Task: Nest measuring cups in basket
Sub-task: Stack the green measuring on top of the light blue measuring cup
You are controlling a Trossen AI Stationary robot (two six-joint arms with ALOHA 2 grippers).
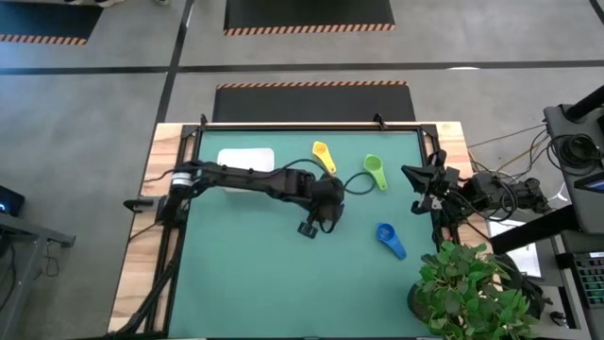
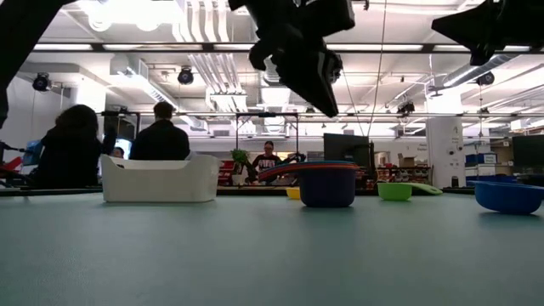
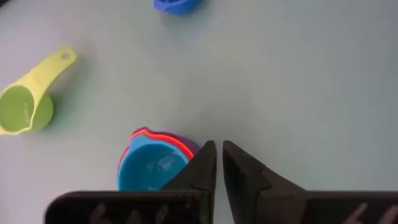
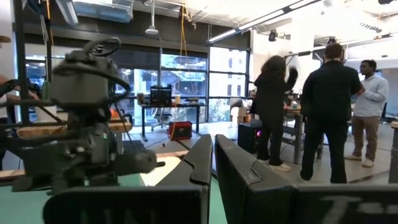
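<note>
A stack of nested measuring cups (image 3: 152, 168), light blue inside red inside purple, stands on the green mat (image 2: 327, 183). My left gripper (image 3: 219, 144) is shut and hangs above the stack (image 2: 330, 109), touching nothing; in the high view the arm (image 1: 310, 229) hides the stack. A green cup (image 1: 375, 172), a yellow cup (image 1: 324, 156) and a blue cup (image 1: 389, 238) lie loose on the mat. The white basket (image 1: 245, 161) stands at the far left. My right gripper (image 4: 213, 138) waits shut at the table's right edge (image 1: 415, 179).
A potted plant (image 1: 472, 293) stands at the table's near right corner. Open mat lies along the near edge and between the stack and the basket (image 2: 157, 178). People stand and sit in the room beyond the table.
</note>
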